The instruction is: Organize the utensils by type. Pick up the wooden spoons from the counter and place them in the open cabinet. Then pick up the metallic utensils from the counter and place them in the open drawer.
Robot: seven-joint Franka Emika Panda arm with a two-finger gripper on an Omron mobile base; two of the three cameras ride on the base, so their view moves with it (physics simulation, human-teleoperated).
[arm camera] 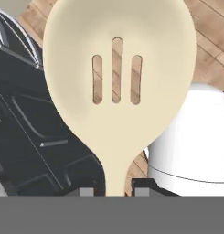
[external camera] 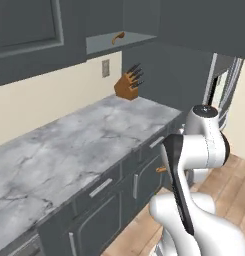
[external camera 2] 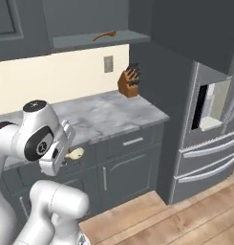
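While the gripper is clenching the pale slotted spoon — bowl pointing sideways across the fingers — a second spoon, perhaps lying level, is resting in the cabinet.

The arm is folded low in front of the base, its hand tucked beside the upper link. The gripper is clamped on a cream slotted spoon.

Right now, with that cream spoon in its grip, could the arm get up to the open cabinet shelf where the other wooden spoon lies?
Probably not from here. The gripper is shut on the cream slotted spoon, low in front of the lower cabinets. The cabinet shelf stands open above the counter, holding the orange-brown spoon alone. The high reach looks long.
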